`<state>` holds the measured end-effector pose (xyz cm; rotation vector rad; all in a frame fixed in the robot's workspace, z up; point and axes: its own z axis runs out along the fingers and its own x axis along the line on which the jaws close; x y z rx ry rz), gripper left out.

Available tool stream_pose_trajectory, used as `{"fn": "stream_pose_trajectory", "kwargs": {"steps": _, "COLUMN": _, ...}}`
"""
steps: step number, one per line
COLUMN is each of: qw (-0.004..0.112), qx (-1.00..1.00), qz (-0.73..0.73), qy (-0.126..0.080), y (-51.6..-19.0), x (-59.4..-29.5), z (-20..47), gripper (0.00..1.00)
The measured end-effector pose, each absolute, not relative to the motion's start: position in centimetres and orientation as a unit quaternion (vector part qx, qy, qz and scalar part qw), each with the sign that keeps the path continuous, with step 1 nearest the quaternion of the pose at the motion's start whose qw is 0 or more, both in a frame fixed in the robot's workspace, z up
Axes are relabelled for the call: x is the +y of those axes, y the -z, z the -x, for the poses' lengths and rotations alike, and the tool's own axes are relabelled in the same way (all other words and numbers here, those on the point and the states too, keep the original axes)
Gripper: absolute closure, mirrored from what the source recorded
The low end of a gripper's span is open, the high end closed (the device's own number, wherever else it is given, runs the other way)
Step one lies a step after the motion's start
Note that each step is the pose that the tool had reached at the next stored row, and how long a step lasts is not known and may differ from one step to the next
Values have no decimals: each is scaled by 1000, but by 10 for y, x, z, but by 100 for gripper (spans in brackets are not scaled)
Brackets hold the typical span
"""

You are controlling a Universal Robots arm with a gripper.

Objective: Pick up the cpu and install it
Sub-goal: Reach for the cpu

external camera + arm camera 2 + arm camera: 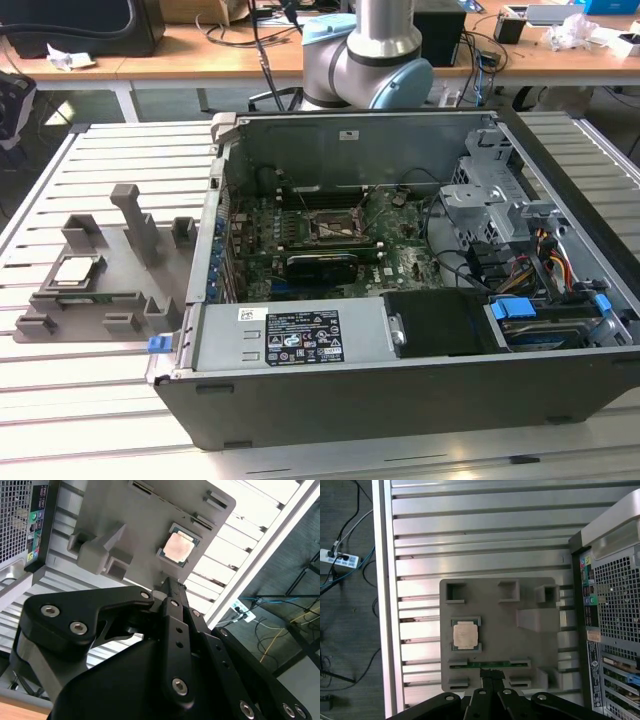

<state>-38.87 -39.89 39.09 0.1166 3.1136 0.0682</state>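
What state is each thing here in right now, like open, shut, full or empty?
cpu: lying flat in the holder tray, shiny top up, not gripped.
holder tray: on the slatted table, carrying the cpu.
tool: shut, empty, poised over the tray's edge.
computer case: on its side, open.
socket: apparently empty.

The slatted metal counter (pixel 90 400) carries an open computer case (pixel 400 400). In the exterior view, a grey holder tray (pixel 120 272) lies just beside the case at its 9 o'clock.
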Motion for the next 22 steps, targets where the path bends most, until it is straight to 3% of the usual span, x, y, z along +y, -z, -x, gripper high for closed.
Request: {"fn": "stream_pose_trajectory", "kwargs": {"steps": 22, "qw": 13, "qx": 999, "qz": -37, "qy": -22, "y": -385, "x": -399, "z": 405, "gripper": 89}}
